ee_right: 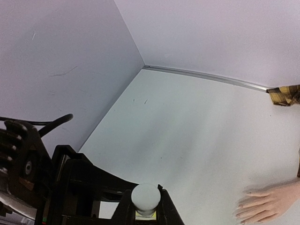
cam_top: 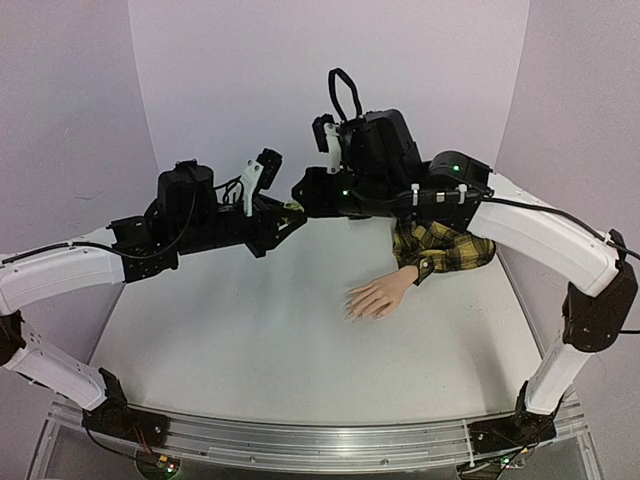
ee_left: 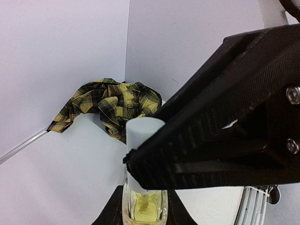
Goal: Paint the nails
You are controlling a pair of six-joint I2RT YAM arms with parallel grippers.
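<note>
Nail painting, opening stage: mannequin hand (cam_top: 378,296) palm-down on table (cam_top: 250,340), well apart from both arms, nails (cam_top: 352,306) showing no discernible polish; left gripper (cam_top: 281,214) clamps bottle (ee_left: 144,208), right gripper (ee_right: 146,209) closed on its white cap (ee_right: 146,197); uncapping and all brushing judged outstanding.

The nails (cam_top: 353,308) tip the fingers of a skin-coloured dummy hand (cam_top: 382,296) lying palm down, fingers spread toward 8 o'clock. Its yellow-and-black plaid sleeve (cam_top: 440,246) trails off toward 2 o'clock. The nails' colour is too small to tell.
</note>
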